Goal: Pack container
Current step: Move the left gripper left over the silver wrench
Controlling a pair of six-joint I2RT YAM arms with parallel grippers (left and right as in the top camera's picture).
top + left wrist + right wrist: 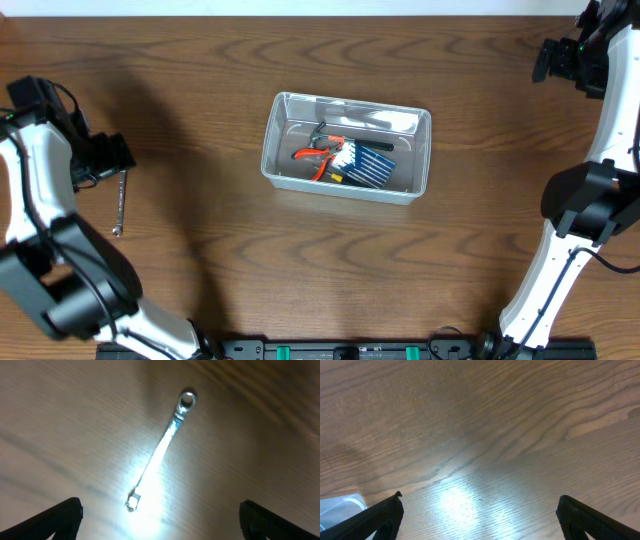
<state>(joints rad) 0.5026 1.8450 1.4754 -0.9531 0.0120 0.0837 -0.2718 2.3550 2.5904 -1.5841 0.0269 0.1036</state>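
Overhead view evenly lit, sharp; soft shadows cast near left edge of brown wooden table (200, 290). Glints seen on clear rectangular plastic container (270, 150). Left wrist view softened; slim silver metal wrench (159, 452) blown out white. Right wrist view: glare patch on grain.

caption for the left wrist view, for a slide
The open left pincer hangs over a slim metal wrench lying on the wooden table.

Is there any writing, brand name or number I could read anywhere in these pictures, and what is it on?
No text can be read in any view.
Blue case inside the container: any print on it is too small to read.
Wrench on the table: washed out by glare, no marking legible.
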